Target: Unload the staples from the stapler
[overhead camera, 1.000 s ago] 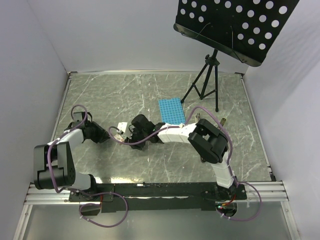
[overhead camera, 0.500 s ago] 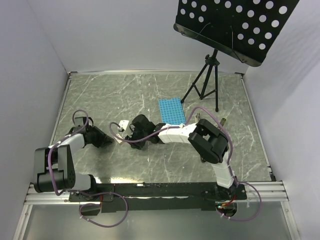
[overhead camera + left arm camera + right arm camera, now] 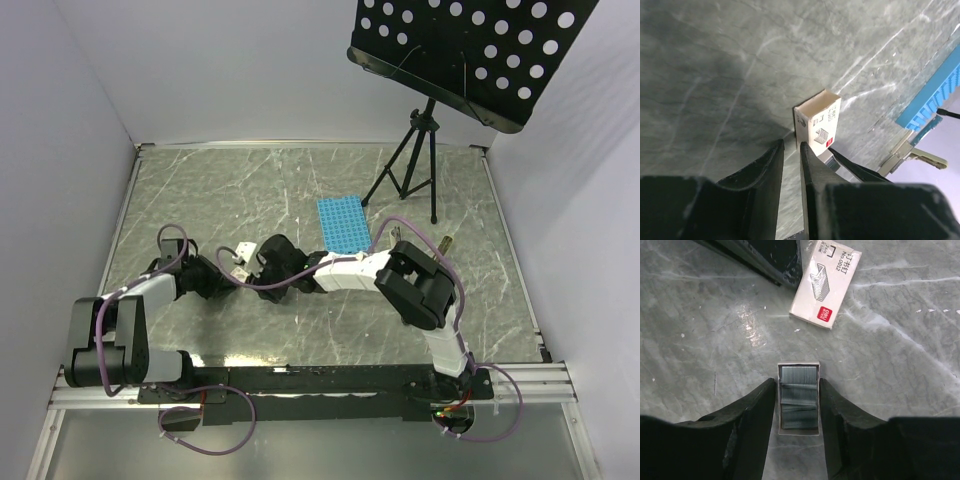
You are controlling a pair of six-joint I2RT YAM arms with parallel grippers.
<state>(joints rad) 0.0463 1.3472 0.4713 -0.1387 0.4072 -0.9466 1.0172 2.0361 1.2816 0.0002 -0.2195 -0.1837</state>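
**While left gripper [image 3: 791, 145] and right gripper [image 3: 796, 382] crowd the staple box [image 3: 818, 125], stapler [image 3: 897, 155] lies off by the blue rack [image 3: 342, 222]**

Seen from above, the marble table [image 3: 240, 190] fills most of the frame, with a music stand [image 3: 470, 55] upper right. Left arm [image 3: 140, 290] reaches in from lower left and right arm [image 3: 350, 268] from lower right. Their tips meet mid-frame, just left of the blue rack.

Stapler: can't make it out in the top view. The left wrist view shows what looks like it: a slim silvery strip, tilted, at right edge just below the rack's corner, well apart from both grippers.

Staple box lies flat, printed face up. Left gripper's tips sit just beside one end of it, jaws only a narrow slit apart. Bare table shows in the gap and nothing is held.

Right gripper's jaws are part-spread, straddling a small open tray of staples [image 3: 798, 410] that rests on the table. The fingers [image 3: 760, 405] sit close against its long sides; can't tell if they're pinching it. The tray is near the box, not touching.
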